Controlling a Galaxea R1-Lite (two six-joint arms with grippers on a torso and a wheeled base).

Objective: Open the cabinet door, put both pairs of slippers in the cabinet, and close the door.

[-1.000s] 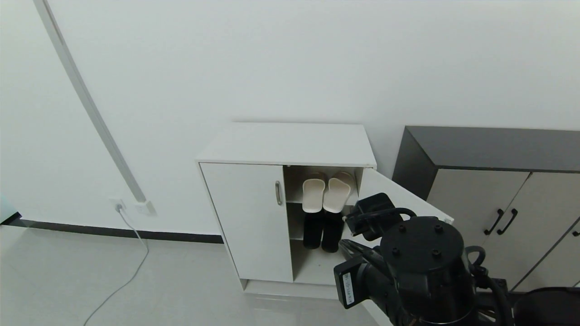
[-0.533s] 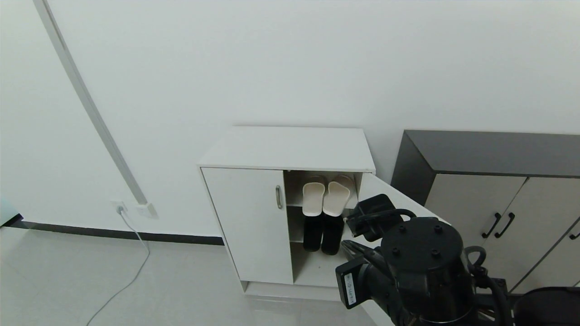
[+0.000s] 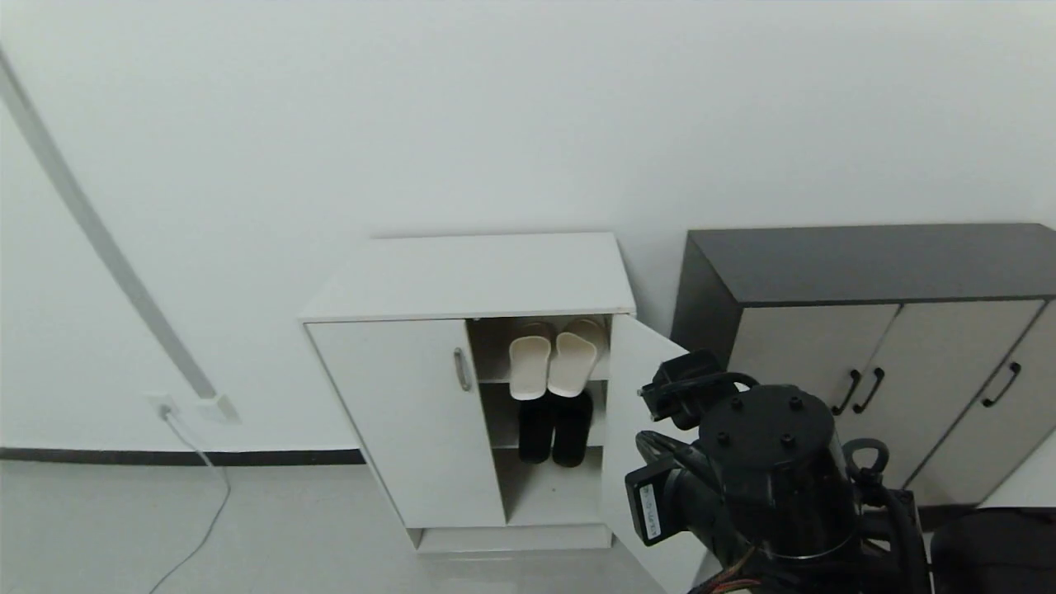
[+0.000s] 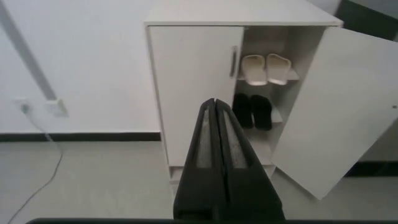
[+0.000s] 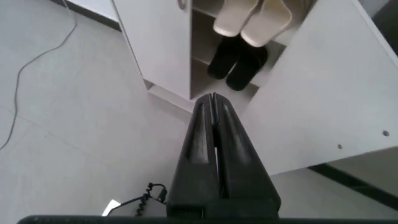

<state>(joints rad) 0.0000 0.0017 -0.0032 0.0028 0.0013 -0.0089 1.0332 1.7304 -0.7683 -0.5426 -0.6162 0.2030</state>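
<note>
We see both pairs of slippers inside the cabinet (image 3: pixel 470 276), with its right door (image 3: pixel 639 445) open.
Our head view has swung since a second ago, and the door now looks less widely open. The white slippers (image 3: pixel 553 363) lie on the upper shelf (image 3: pixel 492 381), with the black slippers (image 3: pixel 554 429) just below. Our left gripper (image 4: pixel 216 102) and right gripper (image 5: pixel 214 96) are pressed together, holding nothing.
</note>
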